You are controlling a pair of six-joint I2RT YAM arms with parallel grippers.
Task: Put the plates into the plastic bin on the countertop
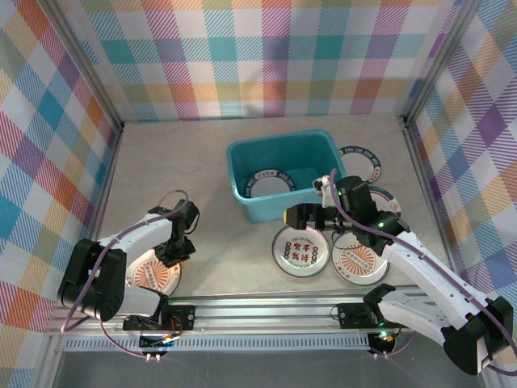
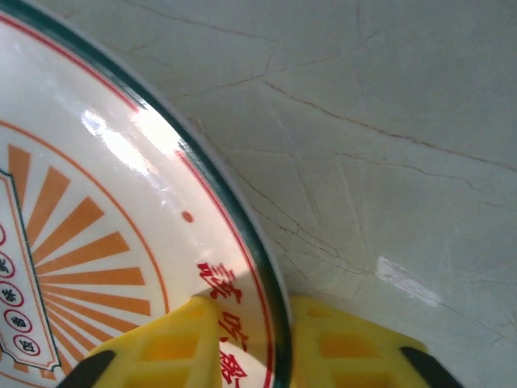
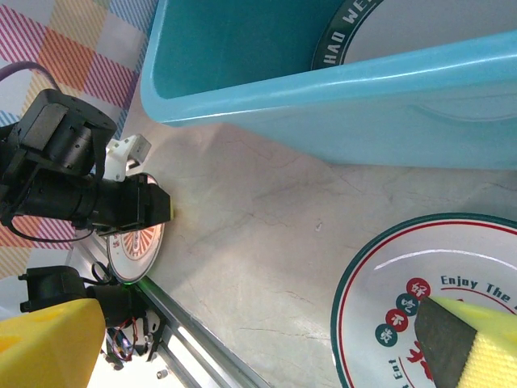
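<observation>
The teal plastic bin (image 1: 320, 147) stands mid-countertop (image 1: 218, 242) and holds one dark-rimmed plate (image 1: 271, 184). At the front left, my left gripper (image 1: 175, 247) is closing on the rim of an orange sunburst plate (image 2: 97, 242), one yellow finger (image 2: 161, 347) inside the rim and one outside. My right gripper (image 1: 303, 217) hovers open between the bin (image 3: 339, 81) and the red-green character plate (image 1: 300, 250), which also shows under my right finger (image 3: 477, 347). Another sunburst plate (image 1: 359, 260) lies beside it. Two dark-rimmed plates (image 1: 361, 166) (image 1: 386, 196) sit right of the bin.
Plaid walls enclose the countertop on three sides. A metal rail (image 1: 266, 307) runs along the near edge by the arm bases. Bare surface lies left of the bin and between the two arms (image 3: 266, 226).
</observation>
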